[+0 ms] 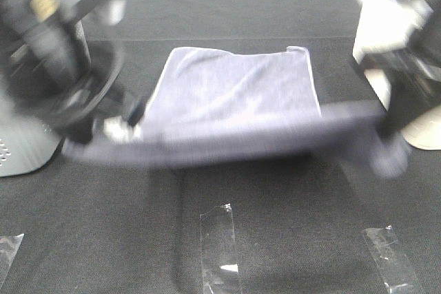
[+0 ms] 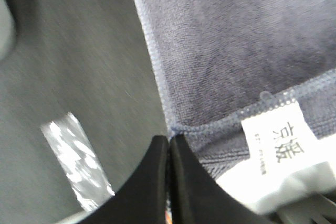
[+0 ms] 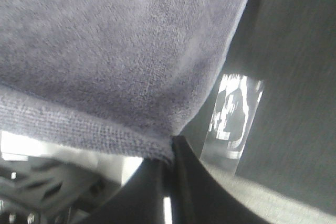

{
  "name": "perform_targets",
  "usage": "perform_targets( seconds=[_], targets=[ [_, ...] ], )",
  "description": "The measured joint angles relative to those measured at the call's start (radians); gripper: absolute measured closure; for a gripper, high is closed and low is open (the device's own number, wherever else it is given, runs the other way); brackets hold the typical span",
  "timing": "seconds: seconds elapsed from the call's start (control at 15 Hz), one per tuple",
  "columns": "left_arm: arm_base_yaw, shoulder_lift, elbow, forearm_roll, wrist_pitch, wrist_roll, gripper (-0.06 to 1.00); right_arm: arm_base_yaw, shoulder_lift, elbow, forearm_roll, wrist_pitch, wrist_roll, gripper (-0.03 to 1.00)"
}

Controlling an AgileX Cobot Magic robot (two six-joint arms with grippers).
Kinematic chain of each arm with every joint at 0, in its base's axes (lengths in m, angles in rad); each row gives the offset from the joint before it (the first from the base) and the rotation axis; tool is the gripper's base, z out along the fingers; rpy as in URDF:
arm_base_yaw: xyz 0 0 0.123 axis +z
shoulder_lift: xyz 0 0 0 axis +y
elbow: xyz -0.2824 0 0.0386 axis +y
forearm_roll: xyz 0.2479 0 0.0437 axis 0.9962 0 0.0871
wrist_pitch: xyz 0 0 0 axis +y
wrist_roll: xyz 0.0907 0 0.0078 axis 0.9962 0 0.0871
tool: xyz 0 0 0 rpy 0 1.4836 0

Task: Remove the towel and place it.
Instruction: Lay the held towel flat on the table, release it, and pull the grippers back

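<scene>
While each hand pinches a near corner, the towel hangs stretched between them above the bench. Left hand clamped on hem; right hand likewise.

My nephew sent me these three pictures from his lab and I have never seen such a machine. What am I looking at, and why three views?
It is a robot with two arms, each ending in jaws that pinch. The wide picture comes from a camera mounted high above a dark table. The other two come from cameras on each arm's wrist, looking along the jaws.

The left gripper and the right gripper each pinch a corner of the towel, a grey-purple terry cloth with a white label. Its near edge is stretched between them and looks lifted; the far part seems to lie flat.

Strips of clear tape are stuck on the table. The picture is blurred by motion.
</scene>
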Motion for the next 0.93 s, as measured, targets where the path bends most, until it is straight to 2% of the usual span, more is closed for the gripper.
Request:
perform_targets(
  seconds=[0.2, 0.47, 0.6, 0.8, 0.87, 0.93],
  targets=[
    [-0.116, -0.096, 0.113, -0.028, -0.001, -0.111, 0.94, 0.000, -0.135, 0.151, 0.045, 0.000, -0.001, 0.97],
    [-0.213, -0.107, 0.245, -0.120, -0.020, -0.180, 0.94, 0.000, -0.253, 0.300, 0.099, 0.000, -0.001, 0.97],
    [-0.232, -0.107, 0.292, -0.148, -0.034, -0.250, 0.94, 0.000, -0.301, 0.358, 0.126, 0.001, -0.001, 0.97],
    [-0.233, -0.109, 0.298, -0.175, -0.036, -0.271, 0.94, 0.000, -0.320, 0.384, 0.126, 0.000, -0.001, 0.97],
    [-0.233, -0.109, 0.300, -0.175, -0.036, -0.272, 0.93, 0.000, -0.320, 0.384, 0.125, 0.000, -0.001, 0.95],
    [-0.233, -0.109, 0.302, -0.175, -0.020, -0.274, 0.87, 0.000, -0.320, 0.384, 0.108, 0.000, -0.001, 0.91]
  ],
)
